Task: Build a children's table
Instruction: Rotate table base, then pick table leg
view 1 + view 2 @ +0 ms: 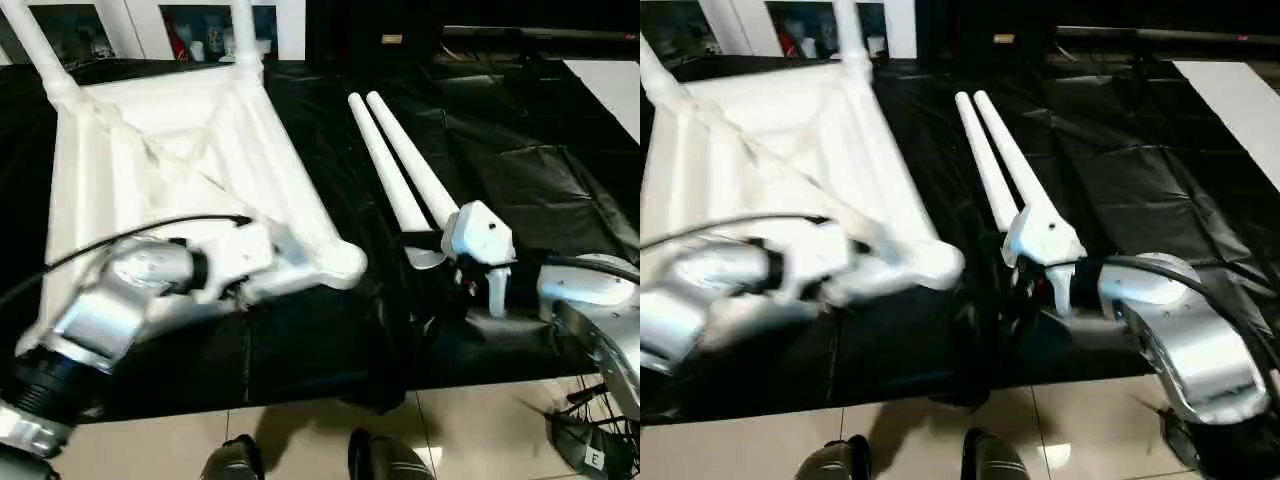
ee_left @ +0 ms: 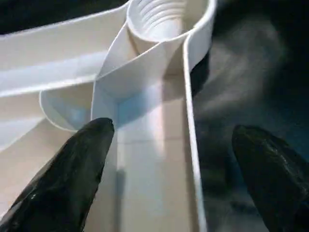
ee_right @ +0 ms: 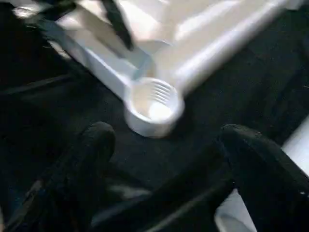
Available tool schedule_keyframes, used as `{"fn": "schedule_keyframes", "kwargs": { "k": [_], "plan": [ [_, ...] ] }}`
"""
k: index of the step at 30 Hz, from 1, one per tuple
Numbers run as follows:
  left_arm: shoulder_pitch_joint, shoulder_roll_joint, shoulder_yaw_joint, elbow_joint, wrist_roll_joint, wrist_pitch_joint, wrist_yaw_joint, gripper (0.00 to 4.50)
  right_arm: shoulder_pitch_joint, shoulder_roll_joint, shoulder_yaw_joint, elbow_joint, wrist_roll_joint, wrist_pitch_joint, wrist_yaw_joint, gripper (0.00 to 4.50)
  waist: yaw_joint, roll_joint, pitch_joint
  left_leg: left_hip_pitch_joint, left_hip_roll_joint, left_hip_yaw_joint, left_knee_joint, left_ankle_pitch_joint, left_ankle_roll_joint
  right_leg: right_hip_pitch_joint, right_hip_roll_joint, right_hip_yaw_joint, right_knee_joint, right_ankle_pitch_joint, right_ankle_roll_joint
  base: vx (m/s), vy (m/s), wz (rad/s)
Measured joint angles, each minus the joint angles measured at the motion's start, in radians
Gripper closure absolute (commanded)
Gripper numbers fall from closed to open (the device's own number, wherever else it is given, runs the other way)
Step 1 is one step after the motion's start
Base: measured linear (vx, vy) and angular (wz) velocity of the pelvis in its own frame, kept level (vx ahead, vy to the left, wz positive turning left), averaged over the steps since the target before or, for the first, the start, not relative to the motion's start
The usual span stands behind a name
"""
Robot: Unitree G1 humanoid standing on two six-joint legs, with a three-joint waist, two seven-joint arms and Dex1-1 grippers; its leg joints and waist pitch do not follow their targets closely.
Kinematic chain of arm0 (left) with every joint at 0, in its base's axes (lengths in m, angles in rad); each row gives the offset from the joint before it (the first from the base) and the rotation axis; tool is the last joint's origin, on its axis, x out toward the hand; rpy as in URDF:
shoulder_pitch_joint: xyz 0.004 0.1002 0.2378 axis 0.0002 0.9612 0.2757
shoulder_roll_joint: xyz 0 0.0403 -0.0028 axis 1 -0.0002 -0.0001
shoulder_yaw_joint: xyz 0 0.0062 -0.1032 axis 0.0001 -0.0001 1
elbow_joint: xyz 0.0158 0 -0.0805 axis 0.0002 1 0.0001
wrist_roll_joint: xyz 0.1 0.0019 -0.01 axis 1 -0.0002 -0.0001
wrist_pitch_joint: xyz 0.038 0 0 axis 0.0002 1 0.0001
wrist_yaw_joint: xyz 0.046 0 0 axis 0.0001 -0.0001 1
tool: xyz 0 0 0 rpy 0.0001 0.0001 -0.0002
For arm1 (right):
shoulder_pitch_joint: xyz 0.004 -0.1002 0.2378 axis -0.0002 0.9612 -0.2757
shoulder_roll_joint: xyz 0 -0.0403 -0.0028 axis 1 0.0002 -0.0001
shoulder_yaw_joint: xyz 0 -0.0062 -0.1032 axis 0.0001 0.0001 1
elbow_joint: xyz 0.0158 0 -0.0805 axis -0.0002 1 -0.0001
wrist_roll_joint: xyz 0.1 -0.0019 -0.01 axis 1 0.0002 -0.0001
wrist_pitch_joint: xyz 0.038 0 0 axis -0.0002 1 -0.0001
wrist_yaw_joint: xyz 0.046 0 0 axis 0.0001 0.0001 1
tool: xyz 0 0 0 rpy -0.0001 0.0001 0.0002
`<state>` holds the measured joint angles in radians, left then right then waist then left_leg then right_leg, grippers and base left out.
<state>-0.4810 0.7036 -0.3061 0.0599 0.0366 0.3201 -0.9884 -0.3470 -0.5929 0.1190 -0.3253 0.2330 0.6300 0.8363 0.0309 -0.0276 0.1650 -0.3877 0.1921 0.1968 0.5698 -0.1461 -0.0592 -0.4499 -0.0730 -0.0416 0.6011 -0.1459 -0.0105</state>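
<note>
The tabletop (image 1: pixel 190 160) is lying upside down on the left part of the bench (image 1: pixel 520 170), which is draped in black sheeting, its ribbed underside facing up. Its long axis is running away from the robot and slightly leftward. At each of its two far corners a leg is standing upright in a socket: one (image 1: pixel 35 45) at the far left, one (image 1: pixel 245 30) at the far right. The near right corner socket (image 3: pixel 153 106) is sitting empty, its threaded inside showing in both wrist views.

Two loose legs (image 1: pixel 395 165) are lying side by side on the sheeting to the right of the tabletop, touching or nearly touching along their length. They are pointing from far left to near right, their far ends close together and their near ends beside the right arm's white wrist housing.

The left tool (image 2: pixel 169 159) is hovering over the tabletop's near right corner with its fingers (image 2: pixel 72 169) spread wide and gripping nothing; one finger is over the ribbed underside, the other over the black sheeting beyond the rim.

The right tool (image 3: pixel 164 169) is also standing wide and holding nothing, facing the empty socket from over the sheeting, near the legs' near ends.

At the bench's near edge the tiled floor (image 1: pixel 470 430) is showing, with the robot's feet (image 1: pixel 235 462) on it.
</note>
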Motion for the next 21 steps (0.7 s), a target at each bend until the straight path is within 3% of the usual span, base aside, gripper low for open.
{"fn": "schedule_keyframes", "kwargs": {
  "k": [6,9,13,15,21],
  "plan": [
    [0.013,0.021,0.033,0.001,-0.017,0.004,-0.007,0.04,-0.06,0.083,-0.027,0.062,-0.026,0.035,-0.134,0.64,0.003,0.0,0.0,-0.002,-0.001,0.001,0.0,0.0,0.0,0.0,0.0,0.001,0.0,0.003,-0.004,0.0,0.0,0.0],
    [0.025,0.018,0.088,-0.028,-0.101,0.024,-0.038,0.04,-0.151,0.129,-0.055,0.137,-0.074,0.149,-0.269,0.64,0.004,0.0,0.0,-0.002,-0.001,0.0,-0.001,0.0,0.0,-0.001,0.0,0.001,0.0,0.005,-0.008,0.0,0.0,0.0],
    [0.02,-0.023,0.149,-0.084,-0.209,0.068,-0.073,0.0,-0.272,0.229,-0.136,0.317,-0.066,0.262,-0.388,0.28,0.004,0.0,0.0,-0.002,-0.001,0.001,0.0,0.0,0.0,-0.001,0.0,0.001,0.001,0.005,-0.009,0.0,0.0,0.0],
    [0.003,-0.058,0.155,-0.098,-0.245,0.082,-0.076,0.0,-0.326,0.254,-0.141,0.415,-0.068,0.265,-0.425,0.07,0.005,0.001,0.0,-0.003,-0.001,0.001,0.0,0.0,-0.001,-0.001,-0.001,0.001,0.001,0.006,-0.01,0.0,0.0,0.0],
    [-0.034,-0.118,0.189,-0.103,-0.3,0.14,-0.038,0.0,-0.444,0.298,-0.131,0.685,-0.088,0.253,-0.476,0.07,0.003,0.001,0.0,-0.003,-0.001,0.001,0.0,0.0,-0.001,-0.001,0.0,0.001,0.001,0.006,-0.009,0.0,0.0,0.0]
  ]
}}
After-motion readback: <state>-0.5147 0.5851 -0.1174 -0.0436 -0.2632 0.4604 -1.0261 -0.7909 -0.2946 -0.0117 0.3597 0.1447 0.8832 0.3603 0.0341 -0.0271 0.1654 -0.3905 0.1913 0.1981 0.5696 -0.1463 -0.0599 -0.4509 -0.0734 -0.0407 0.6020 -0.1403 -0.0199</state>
